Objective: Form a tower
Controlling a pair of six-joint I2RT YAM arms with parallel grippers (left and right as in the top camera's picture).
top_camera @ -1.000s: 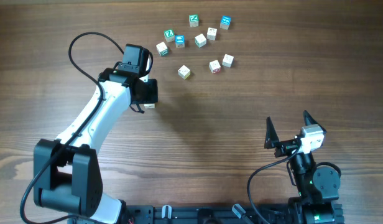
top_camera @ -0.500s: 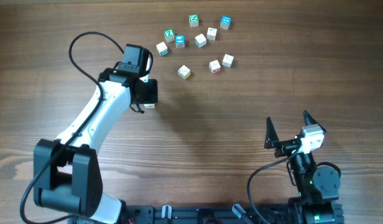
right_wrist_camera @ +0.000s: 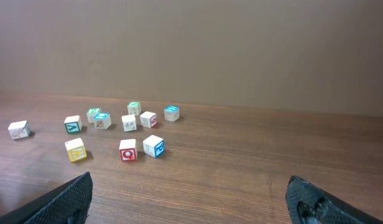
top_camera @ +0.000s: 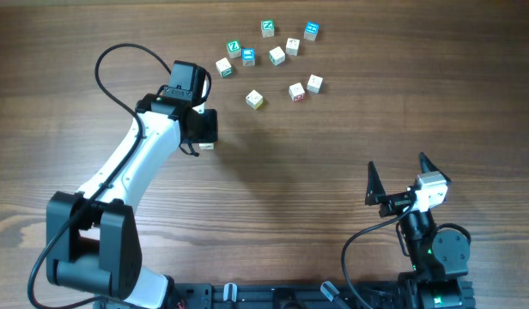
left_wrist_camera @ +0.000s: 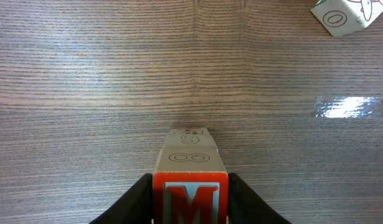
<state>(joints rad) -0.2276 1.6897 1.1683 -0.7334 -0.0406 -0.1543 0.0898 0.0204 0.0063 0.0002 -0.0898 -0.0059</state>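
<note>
The tower (left_wrist_camera: 190, 152) is a short column of pale wooden cubes standing on the table. Its topmost cube (left_wrist_camera: 190, 198) shows a red-framed pale face with a red M, and a pale side with an 8. My left gripper (left_wrist_camera: 190, 202) is shut on that top cube, both black fingers pressed against its sides. From overhead, the left gripper (top_camera: 203, 129) covers the column and only a pale cube edge (top_camera: 206, 146) shows. My right gripper (top_camera: 398, 167) hangs open and holds nothing at the lower right, far from the cubes; the right wrist view shows its fingers (right_wrist_camera: 67, 199) spread wide.
Several loose cubes (top_camera: 276, 55) with green, blue and red faces lie scattered at the back of the table, the nearest (top_camera: 254, 99) to the right of my left gripper. One pale cube (left_wrist_camera: 344, 14) sits at the top right of the left wrist view.
</note>
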